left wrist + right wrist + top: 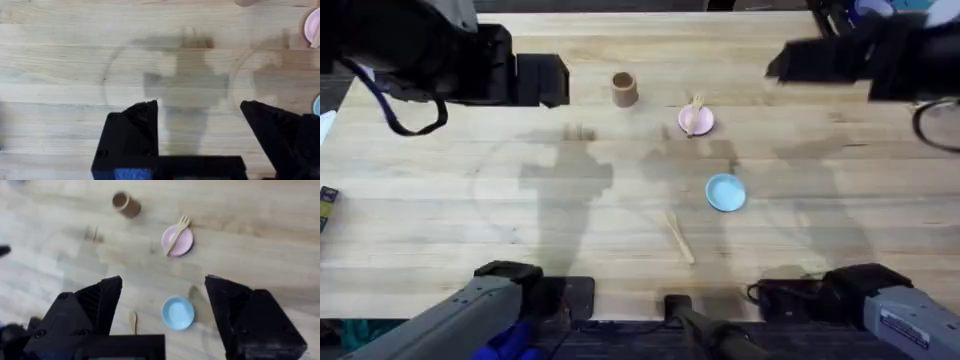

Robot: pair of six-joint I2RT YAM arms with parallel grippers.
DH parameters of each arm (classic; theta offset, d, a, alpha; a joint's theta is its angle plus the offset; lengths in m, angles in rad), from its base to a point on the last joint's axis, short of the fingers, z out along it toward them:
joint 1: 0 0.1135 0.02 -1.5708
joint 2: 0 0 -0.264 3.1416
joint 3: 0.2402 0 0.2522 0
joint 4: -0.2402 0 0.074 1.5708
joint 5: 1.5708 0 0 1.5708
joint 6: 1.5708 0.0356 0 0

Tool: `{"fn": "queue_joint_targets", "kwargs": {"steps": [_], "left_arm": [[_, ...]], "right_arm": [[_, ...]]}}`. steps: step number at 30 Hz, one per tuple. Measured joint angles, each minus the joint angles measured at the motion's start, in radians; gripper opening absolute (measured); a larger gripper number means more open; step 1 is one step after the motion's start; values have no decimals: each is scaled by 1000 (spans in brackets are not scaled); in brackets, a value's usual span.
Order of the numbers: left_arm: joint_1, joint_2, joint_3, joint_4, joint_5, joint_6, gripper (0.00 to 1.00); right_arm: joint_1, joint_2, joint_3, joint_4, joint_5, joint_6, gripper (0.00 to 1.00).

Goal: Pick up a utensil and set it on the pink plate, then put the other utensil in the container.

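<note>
Lying across pink plate (177, 241) fork (177, 231), spoon (679, 237) on bare table (470, 200) near blue plate (725, 192), cup (624, 89) apart, left gripper (199, 107) and right gripper (163, 287) fingers spread

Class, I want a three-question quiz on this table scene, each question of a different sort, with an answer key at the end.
1. True or false: the wooden fork lies on the pink plate.
2. Which thing is nearest the blue plate? A) the tan cup B) the wooden spoon C) the left tool
3. Fill the gap: the right tool is ____, holding nothing.

Key
1. True; its head reaches past the rim.
2. B; the spoon lies on bare table beside it.
3. Open.
</note>
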Motion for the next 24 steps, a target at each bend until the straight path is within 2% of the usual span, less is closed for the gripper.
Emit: {"fn": "queue_joint_targets", "kwargs": {"steps": [3,4,9,14,24], "left_arm": [[0,0,0,-1,-3,2,993],[0,0,0,-1,-6,3,993],[0,0,0,-2,-6,3,993],[0,0,0,-9,-7,3,993],[0,0,0,-12,-7,3,992]], "right_arm": [[77,1,0,-52,17,-8,997],[160,9,0,-87,22,-7,997],[327,33,0,-98,43,-3,997],[485,60,0,-129,169,81,996],[678,142,-34,-120,351,306,996]]}}
